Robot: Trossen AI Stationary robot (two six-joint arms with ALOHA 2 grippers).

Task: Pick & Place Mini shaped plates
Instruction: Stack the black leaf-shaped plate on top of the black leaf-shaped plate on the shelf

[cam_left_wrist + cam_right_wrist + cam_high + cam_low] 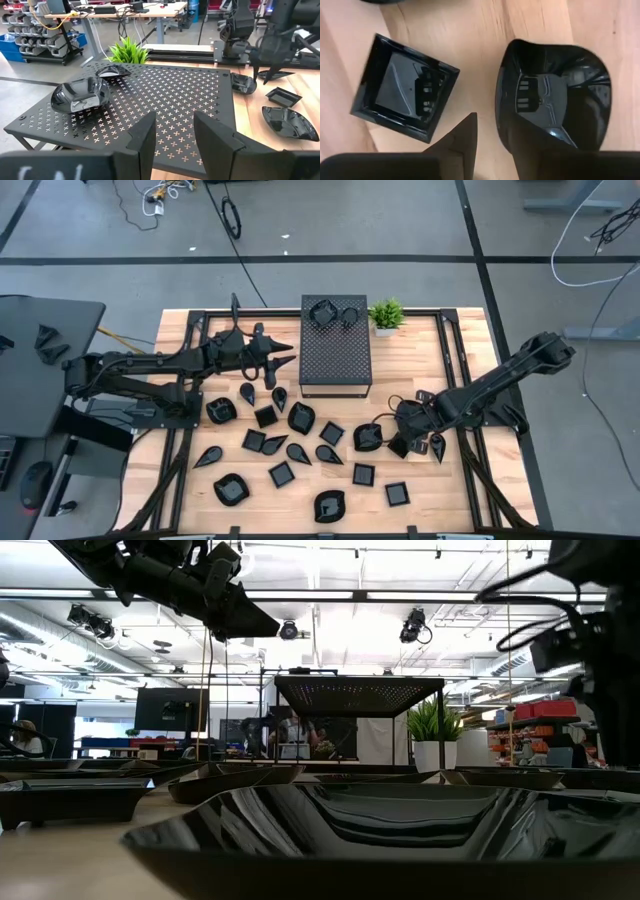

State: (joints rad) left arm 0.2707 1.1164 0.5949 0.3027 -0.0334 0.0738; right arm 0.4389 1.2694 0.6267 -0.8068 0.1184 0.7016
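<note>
Glossy black mini shaped plates [283,474] scatter toward the table's front edge; the right gripper [490,131], nearer, has its jaws straddling a rounded plate's [555,90] rim, while the left gripper [172,132] hovers spread and empty before the perforated box [165,95].

right hand [492,137] finger hidden inside dish [552,95]

Ahead of the left hand [172,137] the perforated box [336,355] top lies mostly bare, with only two plates [80,95] at its far end; the potted plant stands on the table beside the box. Below and beside that hand, mini shaped plates [290,450] crowd the counter [470,490] with narrow gaps. The right hand [492,135] sits low over a rounded plate [552,95], a square plate [405,95] just beside; bare wood lies between them.
</note>
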